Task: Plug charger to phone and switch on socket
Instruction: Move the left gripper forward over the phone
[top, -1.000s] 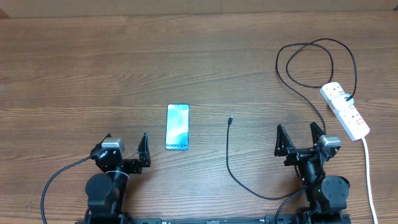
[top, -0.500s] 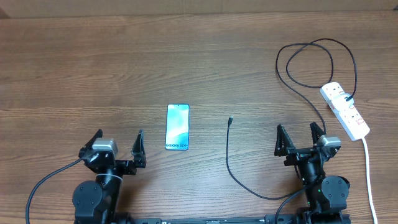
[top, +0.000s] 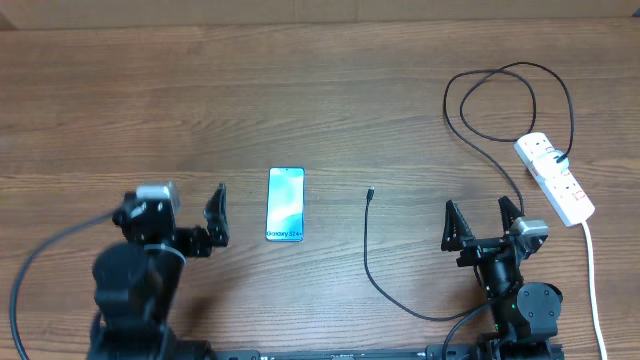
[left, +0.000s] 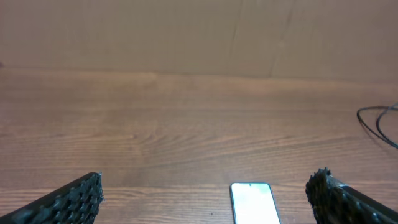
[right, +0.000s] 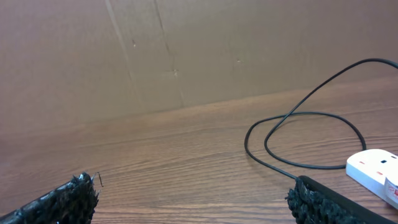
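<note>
The phone lies flat at the table's middle, light blue screen up; its top end shows in the left wrist view. The charger cable's plug tip lies right of the phone. The black cable loops at the far right and reaches the socket. My left gripper is open and empty, left of the phone. My right gripper is open and empty, between plug tip and socket. The right wrist view shows the cable loop and the socket's end.
The socket's thick white cord runs down the right side toward the table's front edge. The black cable curves under the right arm's base. A brown cardboard wall stands behind the wooden table.
My left arm has lifted, its gripper still open. The right arm, phone, cable and socket have not moved.
</note>
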